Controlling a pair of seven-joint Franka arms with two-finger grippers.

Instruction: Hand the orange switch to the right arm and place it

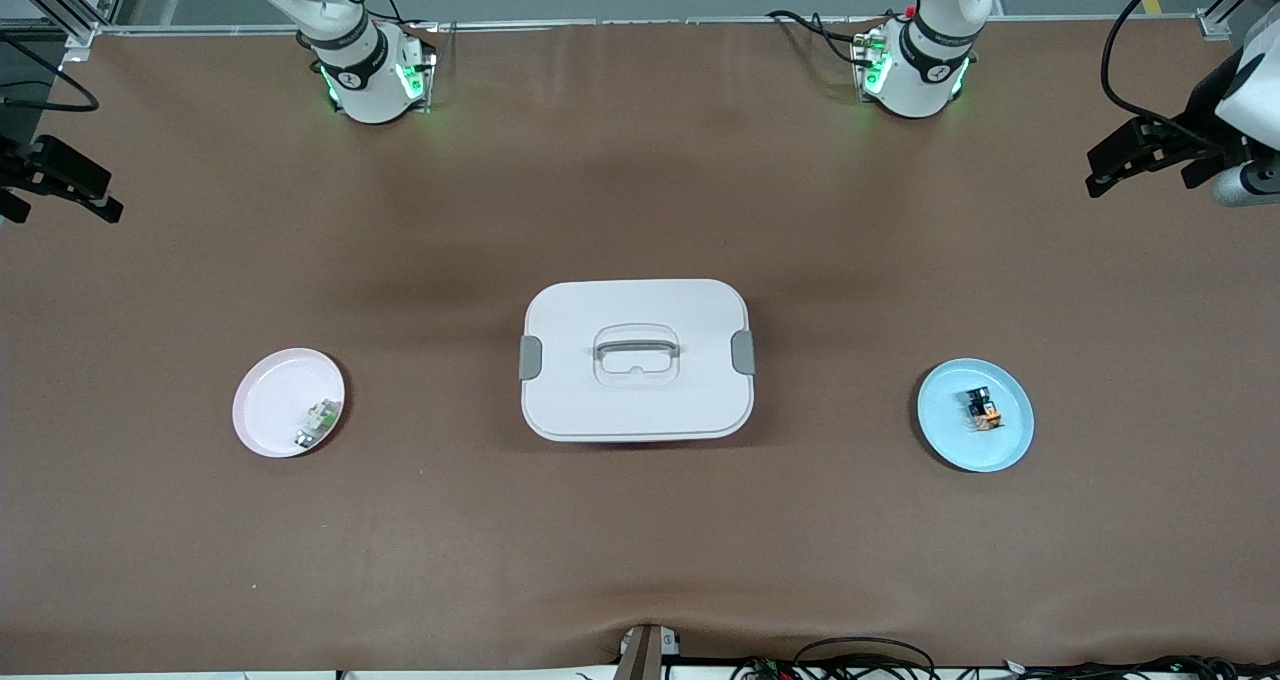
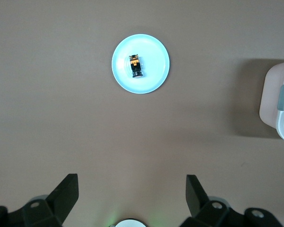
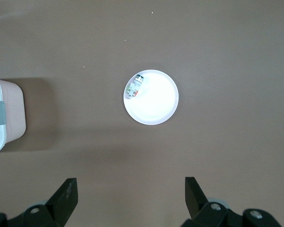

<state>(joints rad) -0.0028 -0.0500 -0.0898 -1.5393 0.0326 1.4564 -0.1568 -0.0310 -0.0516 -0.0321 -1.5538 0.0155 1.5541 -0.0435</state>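
Currently the orange switch (image 1: pixel 981 409) is lying on the blue plate (image 1: pixel 1012 446), at 3 o'clock from the white lidded box (image 1: pixel 637 360). Both arms are waiting, left end effector (image 2: pixel 132 198) and right end effector (image 3: pixel 131 201) gaping wide, holding nothing.

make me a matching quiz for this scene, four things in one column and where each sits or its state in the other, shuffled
Things:
1. orange switch
2. green-white-grey part
3. white lidded box
4. left gripper

Place or state:
A. on the pink plate
B. middle of the table, between the two plates
C. open, high over the table, holding nothing
D. on the blue plate

Pairs: 1-D, 2-A, 3-B, 4-C
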